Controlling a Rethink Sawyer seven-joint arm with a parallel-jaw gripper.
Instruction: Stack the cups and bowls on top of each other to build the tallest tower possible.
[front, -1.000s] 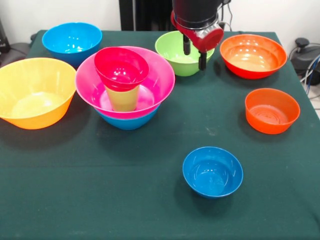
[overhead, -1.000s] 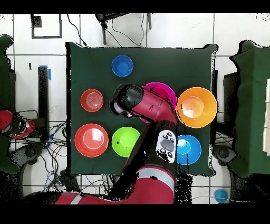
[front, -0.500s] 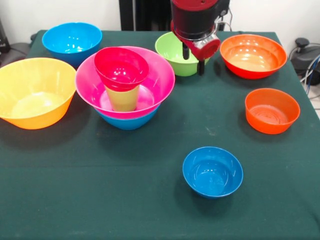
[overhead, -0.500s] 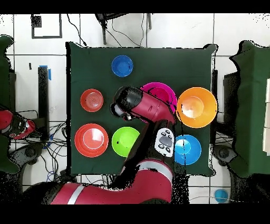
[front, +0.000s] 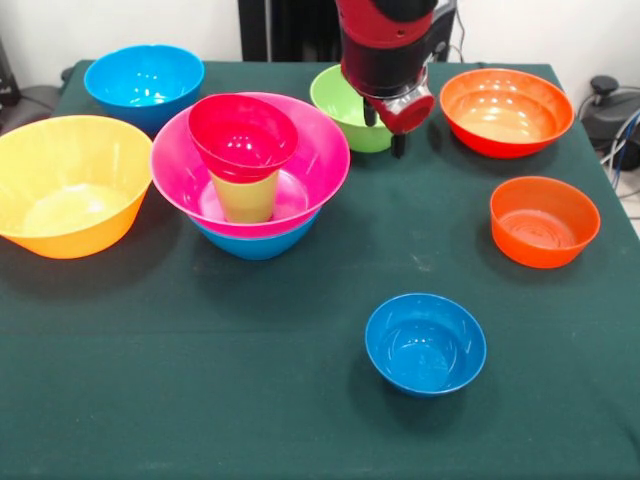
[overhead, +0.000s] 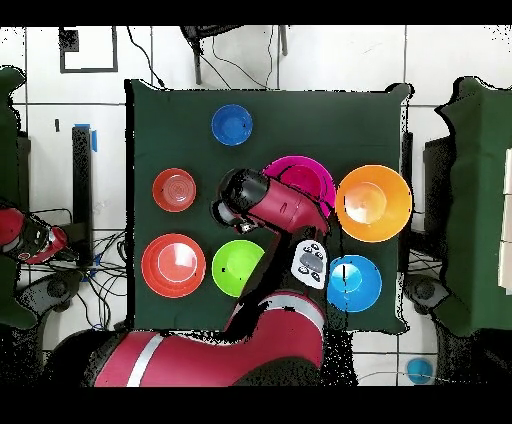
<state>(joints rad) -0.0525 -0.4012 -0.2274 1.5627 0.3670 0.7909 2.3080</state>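
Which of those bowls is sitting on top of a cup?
The small crimson bowl. It rests on the lime cup inside the pink bowl; the other loose bowls sit on the table.

tower (front: 250, 180): blue bowl, pink bowl, upright lime cup (front: 246, 196), crimson bowl atop | green bowl (front: 343, 103) apart

Robot lab, green-clothed table (front: 300, 420), tiled floor (overhead: 300, 60), loose cables (overhead: 90, 290)

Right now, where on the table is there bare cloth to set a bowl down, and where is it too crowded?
The widest bare cloth is the near strip, left of the small blue bowl and in front of the pink bowl stack and the yellow-orange bowl. Another patch lies between that stack and the small orange bowl. The far edge is crowded: green bowl, gripper, large orange bowl.
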